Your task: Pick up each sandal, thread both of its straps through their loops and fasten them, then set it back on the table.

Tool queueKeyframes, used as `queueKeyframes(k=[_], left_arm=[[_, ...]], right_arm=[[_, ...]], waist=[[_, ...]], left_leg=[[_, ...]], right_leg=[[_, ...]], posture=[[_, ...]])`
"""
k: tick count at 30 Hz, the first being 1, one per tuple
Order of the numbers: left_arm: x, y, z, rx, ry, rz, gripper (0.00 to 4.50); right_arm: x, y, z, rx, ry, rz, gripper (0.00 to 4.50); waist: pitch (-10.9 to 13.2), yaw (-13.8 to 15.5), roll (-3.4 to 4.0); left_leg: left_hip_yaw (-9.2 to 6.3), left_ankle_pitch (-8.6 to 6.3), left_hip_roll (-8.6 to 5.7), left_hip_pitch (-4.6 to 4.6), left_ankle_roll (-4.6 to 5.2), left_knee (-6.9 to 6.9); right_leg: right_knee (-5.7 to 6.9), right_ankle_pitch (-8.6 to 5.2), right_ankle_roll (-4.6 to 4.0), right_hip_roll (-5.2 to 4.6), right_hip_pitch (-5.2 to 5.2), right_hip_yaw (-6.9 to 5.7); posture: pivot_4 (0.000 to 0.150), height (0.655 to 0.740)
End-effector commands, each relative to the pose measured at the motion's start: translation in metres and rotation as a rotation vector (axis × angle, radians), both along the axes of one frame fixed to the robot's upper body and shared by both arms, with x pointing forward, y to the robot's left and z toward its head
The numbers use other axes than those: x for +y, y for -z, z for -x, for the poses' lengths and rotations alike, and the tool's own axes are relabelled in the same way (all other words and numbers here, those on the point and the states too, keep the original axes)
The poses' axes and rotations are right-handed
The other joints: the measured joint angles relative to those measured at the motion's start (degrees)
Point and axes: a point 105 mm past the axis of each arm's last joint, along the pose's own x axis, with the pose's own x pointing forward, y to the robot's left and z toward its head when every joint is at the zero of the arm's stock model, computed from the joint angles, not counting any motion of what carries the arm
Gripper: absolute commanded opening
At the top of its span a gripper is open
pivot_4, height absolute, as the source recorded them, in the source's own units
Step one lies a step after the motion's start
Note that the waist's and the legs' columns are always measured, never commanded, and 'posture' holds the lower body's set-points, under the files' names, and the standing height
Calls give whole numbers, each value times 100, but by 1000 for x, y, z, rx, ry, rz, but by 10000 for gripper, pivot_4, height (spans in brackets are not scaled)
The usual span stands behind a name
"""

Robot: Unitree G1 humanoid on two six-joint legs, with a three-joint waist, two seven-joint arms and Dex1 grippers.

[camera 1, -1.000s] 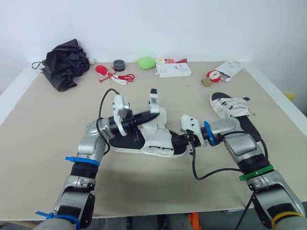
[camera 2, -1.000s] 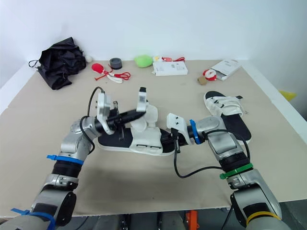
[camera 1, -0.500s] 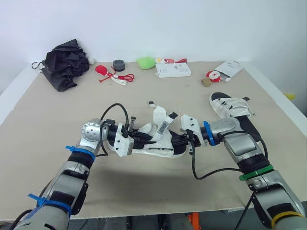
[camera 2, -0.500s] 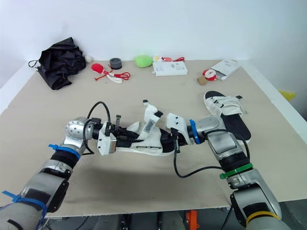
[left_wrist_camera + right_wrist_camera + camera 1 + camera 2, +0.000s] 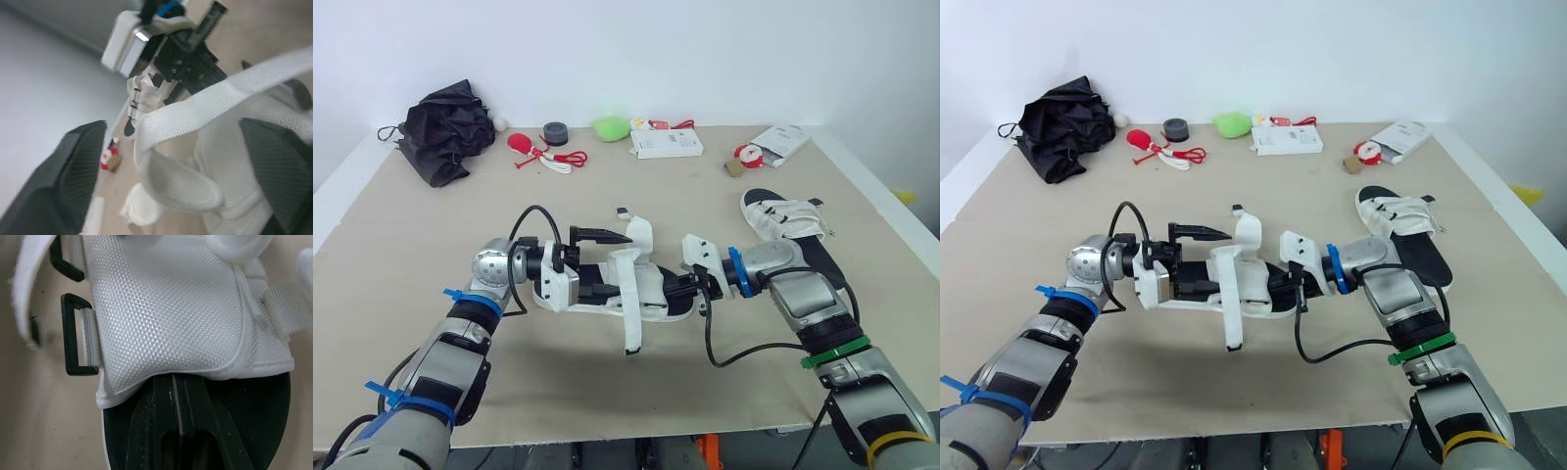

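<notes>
A white-strapped sandal with a black sole lies flat in the middle of the table. My left gripper is open at its heel end, one finger above and one low by the sole. One loose white strap hangs over the near side, passing between the fingers in the left wrist view. My right gripper is shut on the sandal's toe end; its fingers lie on the sole under the white upper, beside two black loops. The second sandal lies at the right.
Along the back edge lie a black bundle, red cords, a grey tape roll, a green object, a white box and a white packet. My cables loop over the table near both wrists.
My left gripper has opened and let go of the strap, which has dropped over the sandal's near side. The sandal has stayed flat. The right arm has stayed put.
</notes>
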Motion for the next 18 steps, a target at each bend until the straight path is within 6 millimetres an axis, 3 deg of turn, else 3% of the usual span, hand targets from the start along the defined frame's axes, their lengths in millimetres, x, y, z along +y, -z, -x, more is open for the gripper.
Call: queueKeyframes(k=[1,5,9,12,15,18], left_arm=[[12,-8,4,316,85,20,44807],[22,-23,8,508,88,47,44807],[32,-39,28,935,160,59,44807],[36,-25,60,1102,206,-91,44807],[43,22,79,1054,111,-330,44807],[42,55,73,1107,-22,-328,44807]], right_arm=[[-14,33,4,94,50,101,0],[-14,33,5,94,51,100,0],[-13,33,6,98,48,97,0],[-14,34,7,99,47,100,0],[-12,33,8,104,43,96,0],[-10,32,11,111,40,88,0]], waist=[[1,-9,1],[1,-8,2],[3,-20,2],[1,-31,9],[2,-17,11],[1,0,13]], left_leg=[[0,0,1,0,0,0],[-6,0,7,0,-1,0],[-11,0,6,1,-1,2],[-9,-6,5,7,-10,-4],[-15,-11,5,14,-18,-8],[-15,-13,5,17,-21,-12]], right_leg=[[1,-1,-1,8,-1,1],[6,-14,2,33,-2,3],[9,-17,6,30,0,6],[6,-26,10,30,1,14],[6,-40,8,22,-4,15],[7,-42,2,14,-3,15]], posture=[[1500,7400],[1500,7400],[1500,7400],[1500,7400],[1500,7400],[1500,7400]])
